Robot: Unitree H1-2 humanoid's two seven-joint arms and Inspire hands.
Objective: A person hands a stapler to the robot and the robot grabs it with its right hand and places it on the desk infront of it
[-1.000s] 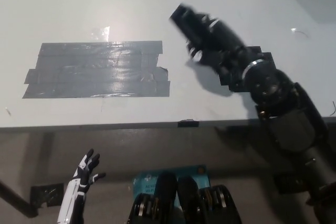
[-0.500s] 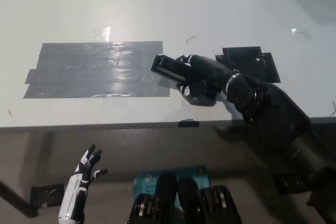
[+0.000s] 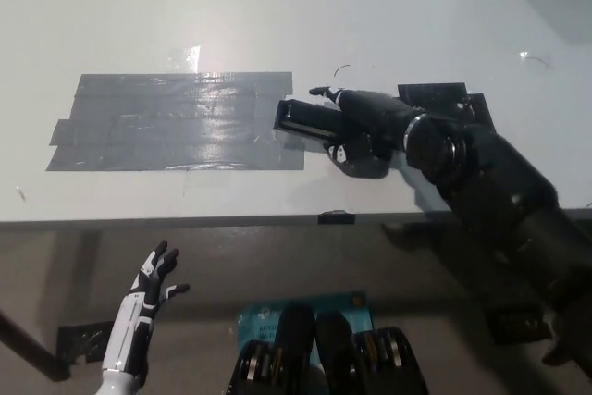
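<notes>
White left hand (image 3: 148, 289) hanging low at the lower left, below the desk's near edge, fingers spread, holding nothing, resting out of the work. Grey tape patch (image 3: 176, 122) lying flat on the desk (image 3: 277, 6), left of centre, its right end just under the stapler's tip. Black stapler (image 3: 305, 117) lying low over the desk near the patch's right end, well inside the near edge, clasped in the black right hand (image 3: 361, 131), fingers wrapped round its rear half. Cannot tell whether the stapler's base rests fully on the surface or hangs a little above it. Black tape marks (image 3: 449, 99) further right, behind the forearm. Risks from here, as a judgement: opening before the base is flat could let the stapler drop or tip; fingers dragging on withdrawal could skid it leftward across the slick tape; a snagged finger could lift it again
</notes>
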